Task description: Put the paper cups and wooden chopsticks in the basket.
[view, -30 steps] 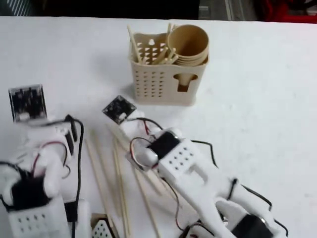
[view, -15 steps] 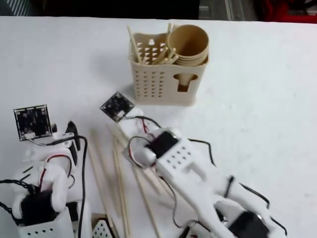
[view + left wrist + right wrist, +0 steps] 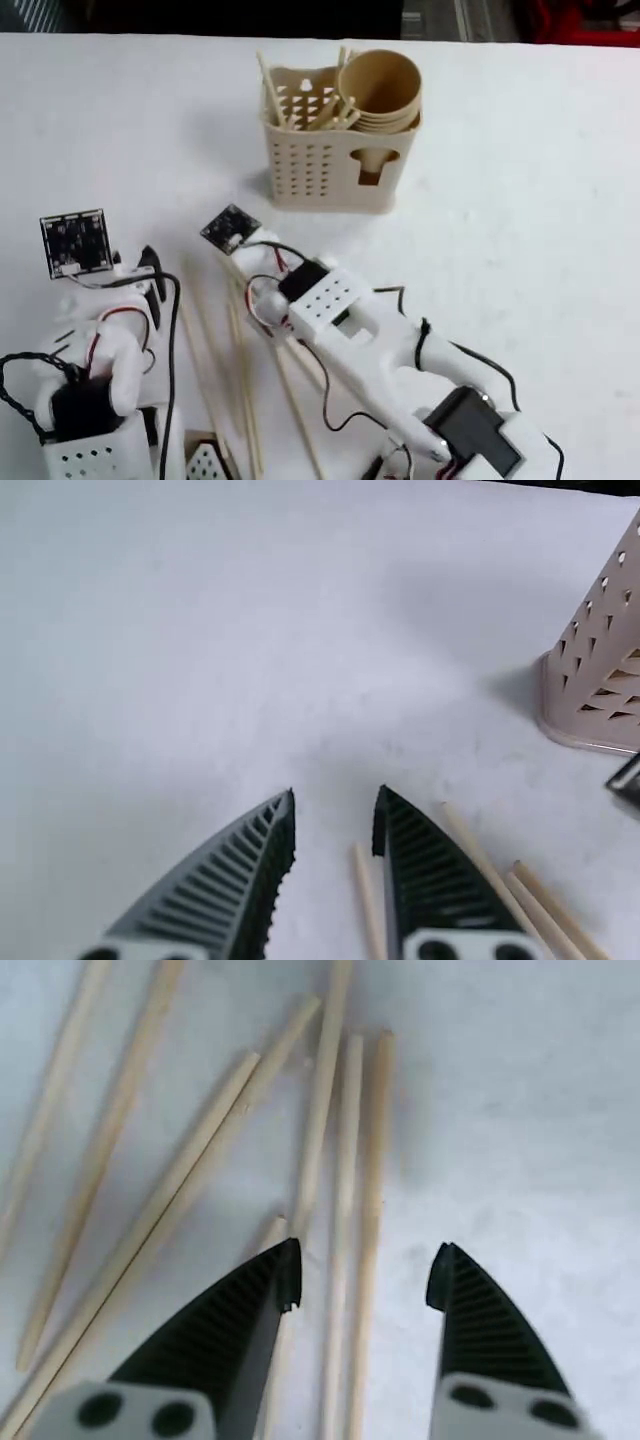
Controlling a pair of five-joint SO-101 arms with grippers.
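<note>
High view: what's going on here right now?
The paper cups and a few chopsticks are in the basket. Other wooden chopsticks lie loose on the table. The right gripper hangs open over several of them, gripping nothing; the left gripper is open and empty beside them.

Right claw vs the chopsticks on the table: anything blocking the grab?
Nothing visible. The right claw is open directly over the loose chopsticks. Two of them lie in line with the gap between its jaws, flat on the table.
</note>
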